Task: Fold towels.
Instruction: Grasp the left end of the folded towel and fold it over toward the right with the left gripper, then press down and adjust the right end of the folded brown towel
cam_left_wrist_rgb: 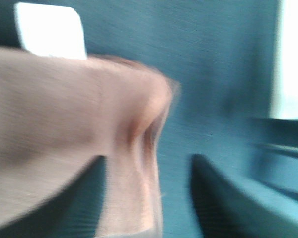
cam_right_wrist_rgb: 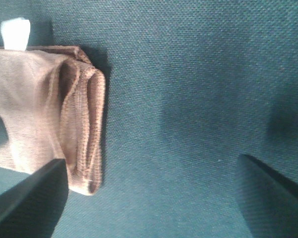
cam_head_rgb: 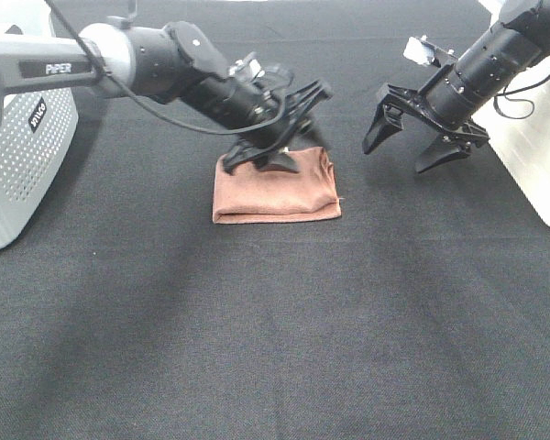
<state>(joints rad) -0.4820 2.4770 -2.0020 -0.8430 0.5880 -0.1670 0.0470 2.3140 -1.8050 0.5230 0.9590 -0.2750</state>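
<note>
The terracotta towel (cam_head_rgb: 277, 192) lies folded into a small rectangle on the black table, with layered edges on its right side. My left gripper (cam_head_rgb: 282, 128) hovers over the towel's far edge with its jaws spread. The left wrist view is blurred: the towel (cam_left_wrist_rgb: 64, 124) fills its left part and a fold runs between the dark fingers (cam_left_wrist_rgb: 228, 198), which stand well apart. My right gripper (cam_head_rgb: 420, 139) is open and empty, just right of the towel and above the table. The right wrist view shows the towel's stitched folded edges (cam_right_wrist_rgb: 84, 124) beside one finger (cam_right_wrist_rgb: 30, 203).
The table is covered in black cloth (cam_head_rgb: 275, 348). A white perforated basket stands at the left edge and a white box (cam_head_rgb: 541, 156) at the right edge. Cables hang by both arms.
</note>
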